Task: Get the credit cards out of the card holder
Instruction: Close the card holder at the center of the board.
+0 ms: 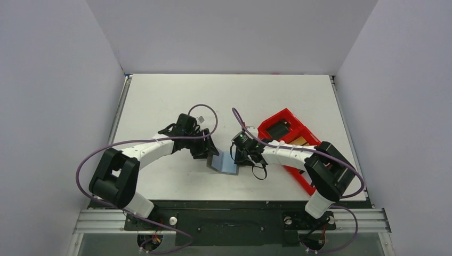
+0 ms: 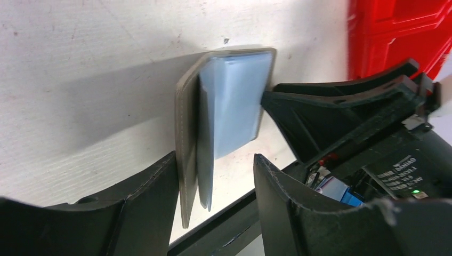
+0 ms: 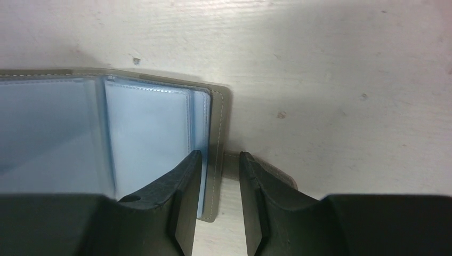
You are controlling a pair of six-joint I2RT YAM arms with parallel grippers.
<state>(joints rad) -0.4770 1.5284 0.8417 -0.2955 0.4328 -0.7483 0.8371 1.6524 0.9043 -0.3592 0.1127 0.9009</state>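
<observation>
The left tool (image 2: pixel 214 160) is standing wide apart, straddling one upright flap of the card holder (image 2: pixel 234 106) without clamping it. The right tool (image 3: pixel 219 154) is sitting nearly together around the opposite cover edge; whether it is pinching that edge, I cannot tell. The card holder is lying open on the table (image 1: pixel 160 96), near the red tray (image 1: pixel 273 118).

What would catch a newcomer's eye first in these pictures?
The open card holder at the front middle of the table, blue-grey pockets showing, with the left gripper and right gripper at either side. Next, the bright red tray to its right, partly under the right arm.
</observation>
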